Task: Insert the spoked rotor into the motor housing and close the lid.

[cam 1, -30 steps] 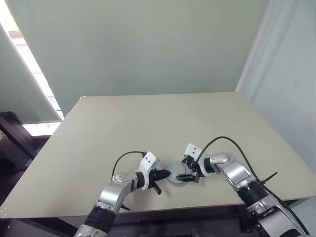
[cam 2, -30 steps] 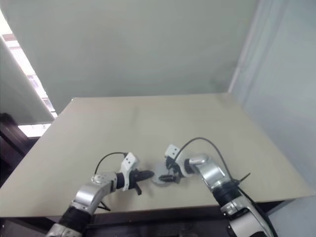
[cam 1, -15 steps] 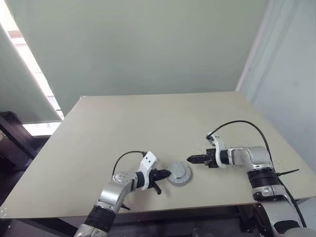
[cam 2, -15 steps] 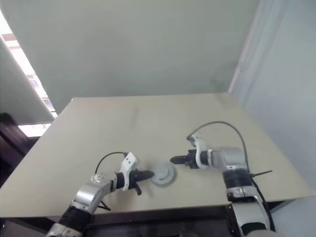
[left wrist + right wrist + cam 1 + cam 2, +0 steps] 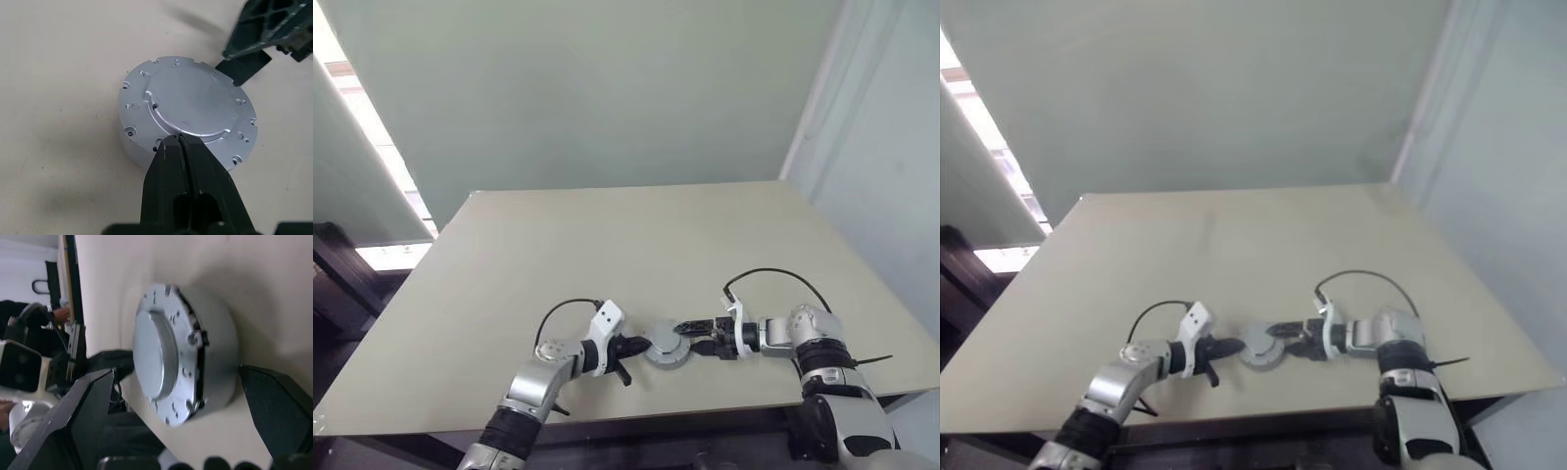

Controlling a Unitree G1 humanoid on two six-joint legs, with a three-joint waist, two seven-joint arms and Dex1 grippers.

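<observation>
Beige table (image 5: 607, 245), near front edge: closed housing (image 5: 186, 110) looks heavy, rigid, slick metal, so grab its sidewall; left gripper (image 5: 178, 142) shut against lid (image 5: 188, 100), right gripper (image 5: 693, 335) open.

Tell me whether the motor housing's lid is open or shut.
Shut. The lid lies flat on top of the motor housing, with no copper windings showing.

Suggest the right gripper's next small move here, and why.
Probably close the right gripper on the motor housing: its open fingers straddle the unit, the lid sits down on top, and the shut left gripper rests at the lid's edge.
</observation>
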